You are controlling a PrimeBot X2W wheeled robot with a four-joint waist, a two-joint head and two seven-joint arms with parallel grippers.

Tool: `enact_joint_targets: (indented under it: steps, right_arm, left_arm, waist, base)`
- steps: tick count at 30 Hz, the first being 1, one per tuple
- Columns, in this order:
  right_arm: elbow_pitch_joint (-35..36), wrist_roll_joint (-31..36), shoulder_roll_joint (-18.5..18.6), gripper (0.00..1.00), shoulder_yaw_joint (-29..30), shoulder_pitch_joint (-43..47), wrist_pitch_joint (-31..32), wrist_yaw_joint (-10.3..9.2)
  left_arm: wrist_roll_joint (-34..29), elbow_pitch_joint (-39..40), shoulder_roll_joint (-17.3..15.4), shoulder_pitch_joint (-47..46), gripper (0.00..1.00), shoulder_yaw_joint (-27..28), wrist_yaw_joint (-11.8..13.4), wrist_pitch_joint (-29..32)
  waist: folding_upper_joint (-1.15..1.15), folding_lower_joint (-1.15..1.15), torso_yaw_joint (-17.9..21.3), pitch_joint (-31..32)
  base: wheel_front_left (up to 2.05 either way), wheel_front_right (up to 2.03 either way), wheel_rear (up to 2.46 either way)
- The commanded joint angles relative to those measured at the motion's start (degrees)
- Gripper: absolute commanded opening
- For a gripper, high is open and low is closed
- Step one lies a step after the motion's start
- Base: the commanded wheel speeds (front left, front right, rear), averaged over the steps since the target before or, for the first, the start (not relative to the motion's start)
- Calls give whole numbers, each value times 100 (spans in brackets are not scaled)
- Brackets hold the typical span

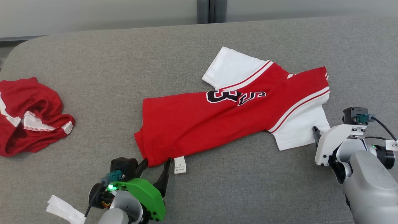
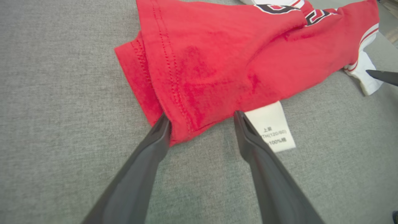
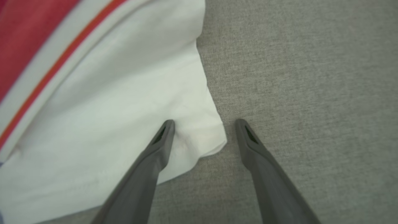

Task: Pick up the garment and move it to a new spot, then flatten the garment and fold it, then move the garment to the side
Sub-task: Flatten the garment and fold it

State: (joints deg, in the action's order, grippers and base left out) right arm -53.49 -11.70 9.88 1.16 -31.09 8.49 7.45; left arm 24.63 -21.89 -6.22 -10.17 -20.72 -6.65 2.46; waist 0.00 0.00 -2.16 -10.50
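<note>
The red-and-white jersey T-shirt (image 1: 230,115) with a black number print is lying across the middle of the grey woven cushion (image 1: 199,53). The left gripper (image 2: 201,115) is holding its fingers spread astride the red hem corner beside the white care label (image 2: 272,130), while the right gripper (image 3: 204,122) is straddling the white sleeve corner, fingers likewise apart. The flatten-and-fold step seems to be starting, and next both grippers need to close on their corners, the left taking only the upper layer of the hem.

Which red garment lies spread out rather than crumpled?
The middle jersey, with white sleeves and black lettering; the other red garment, at the far left, is bunched in a heap.
</note>
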Motion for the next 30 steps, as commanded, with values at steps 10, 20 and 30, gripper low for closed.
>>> enact_joint_targets:
  steps: [10, 20, 30]
  right_arm:
    - [-222, -161, 91, 100, -163, 195, 240, -1]
    - [-152, -186, 88, 0, -95, 200, 186, -2]
    - [971, -887, 44, 0, 321, 170, -403, -1]
  left_arm:
    - [153, -168, 5, -238, 55, -118, -44, -143]
    - [266, -479, 15, -299, 0, -95, 23, -132]
    - [1170, 233, 65, -376, 0, 178, -67, -545]
  waist:
    - [0, 0, -15, -23]
    - [0, 0, 40, 29]
    - [0, 0, 71, 240]
  base:
    - [0, 0, 0]
    - [0, 0, 0]
    - [0, 0, 0]
